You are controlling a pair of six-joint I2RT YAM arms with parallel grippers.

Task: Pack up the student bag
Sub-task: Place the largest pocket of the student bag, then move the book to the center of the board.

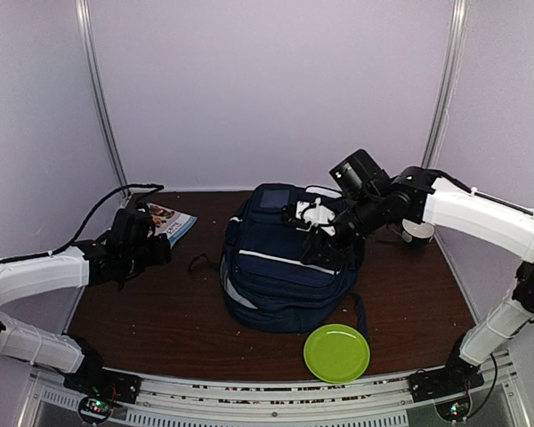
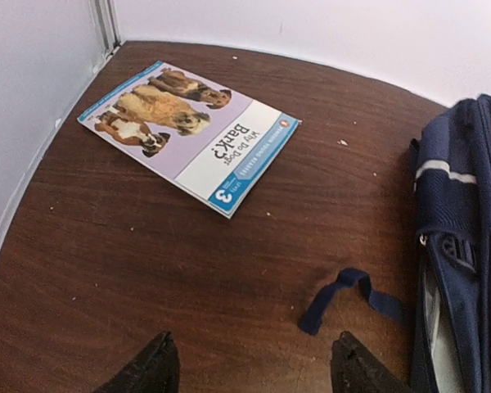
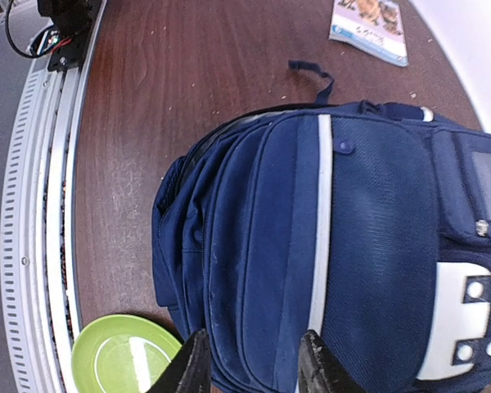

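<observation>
Gaping empty, left tool may shove the flat book across the table, not lift it; right tool, also apart, could snag the student bag.

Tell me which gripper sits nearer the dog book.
Left. The left gripper hovers over the table just short of the book; the right gripper is over the student bag, farther away.

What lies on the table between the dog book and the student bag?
Bare table with a few crumbs, plus a loose navy strap lying close to the student bag. The left wrist view shows this.
</observation>
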